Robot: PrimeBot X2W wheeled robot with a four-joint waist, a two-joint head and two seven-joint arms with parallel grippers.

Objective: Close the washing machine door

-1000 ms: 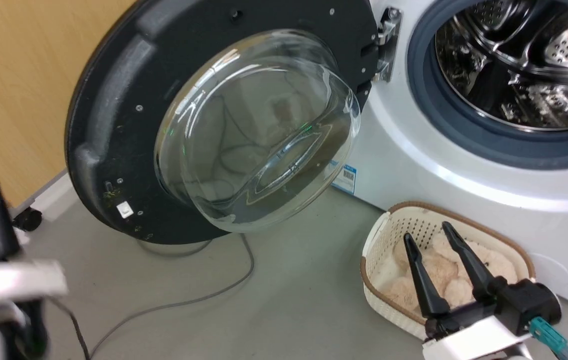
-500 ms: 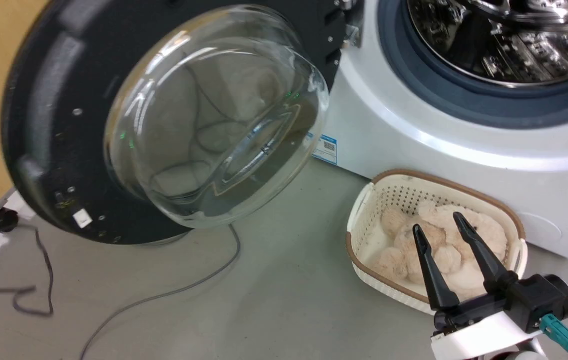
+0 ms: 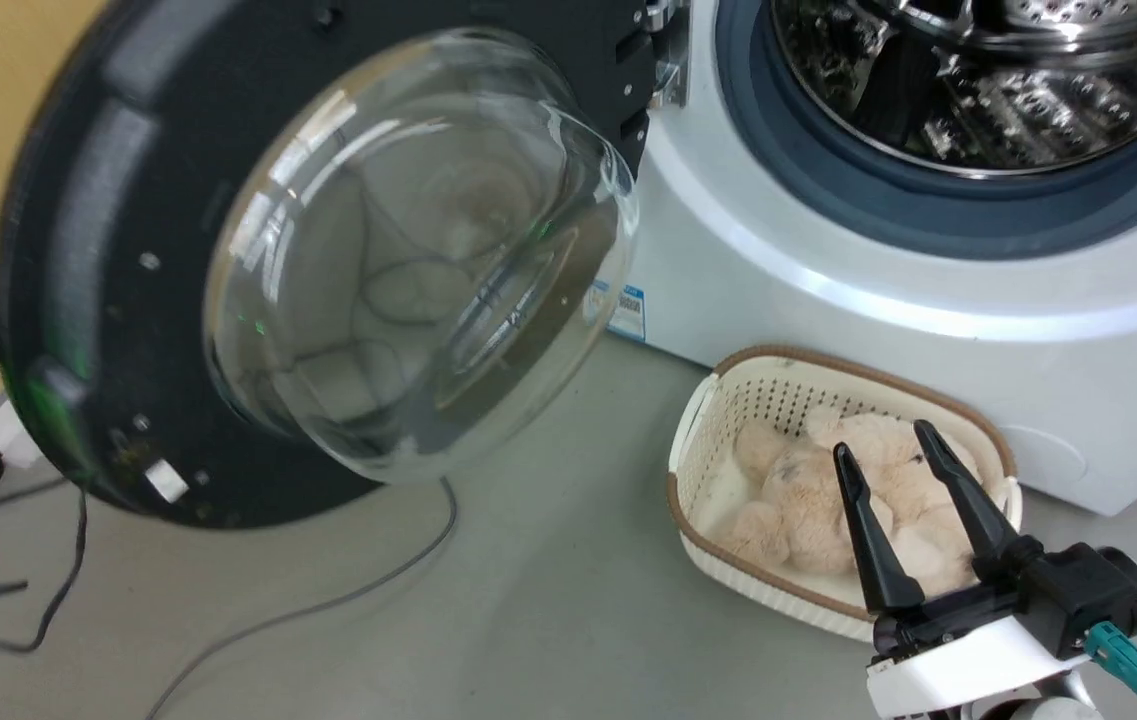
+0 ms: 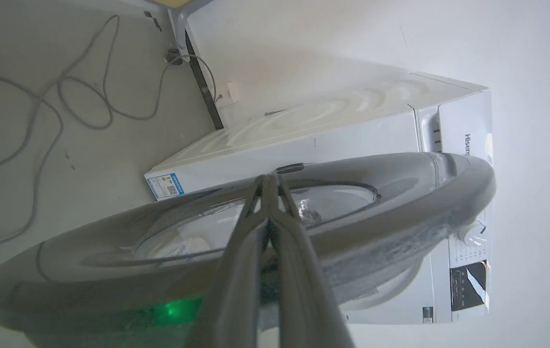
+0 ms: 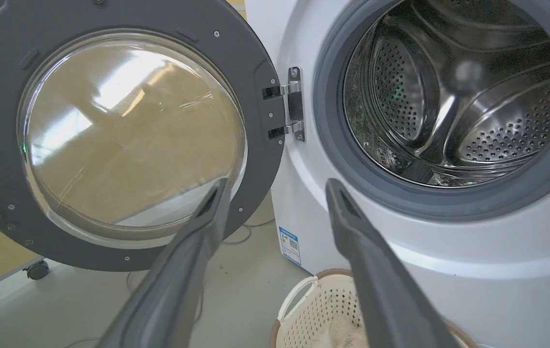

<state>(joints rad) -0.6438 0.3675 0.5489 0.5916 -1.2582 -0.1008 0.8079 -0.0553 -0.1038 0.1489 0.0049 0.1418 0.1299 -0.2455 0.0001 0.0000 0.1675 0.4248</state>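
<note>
Wide-open washing machine door (image 3: 398, 250) above floor (image 3: 548, 600)

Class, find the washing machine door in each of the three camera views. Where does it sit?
Head view: washing machine door, upper left, standing open.
Left wrist view: door edge-on across the lower half.
Right wrist view: door upper left, open.
Shared landmark: blue sticker.

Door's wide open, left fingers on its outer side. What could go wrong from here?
1. The left gripper is shut, its thin tips at the washing machine door's curved outer face; they may slide off while pushing.
2. The right gripper hangs open over the basket before the washing machine, likely in the door's swing; the glass bowl might strike it.
</note>
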